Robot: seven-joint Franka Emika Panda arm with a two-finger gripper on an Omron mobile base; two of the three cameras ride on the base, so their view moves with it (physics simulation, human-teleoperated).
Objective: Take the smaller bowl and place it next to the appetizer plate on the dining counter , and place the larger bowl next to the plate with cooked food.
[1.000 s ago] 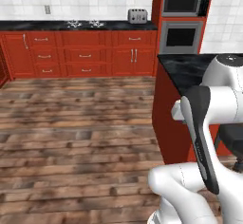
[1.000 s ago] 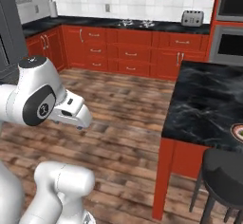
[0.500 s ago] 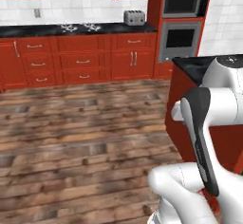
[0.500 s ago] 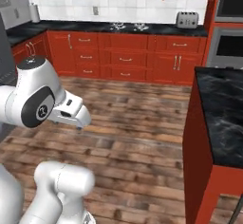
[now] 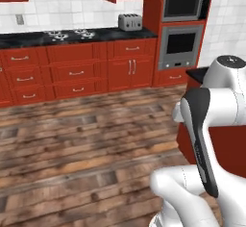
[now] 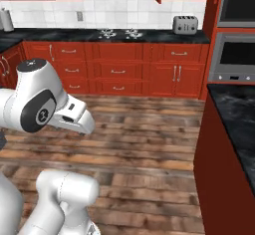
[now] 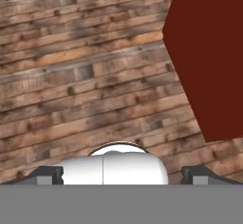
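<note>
a brown bowl can be made out in the open wall cabinet above the toaster, but no plate. of the task's things there is also the dining worktop, its black marble top and red base at the right of the right base view, with a corner of it past the arm in the left base view. a wooden plank floor spreads between it and the wall worktop, which carries a stove top and a toaster, next to built-in ovens. the tool points down at the floor beside the red base, its finger tips set wide apart and holding nothing.
</note>
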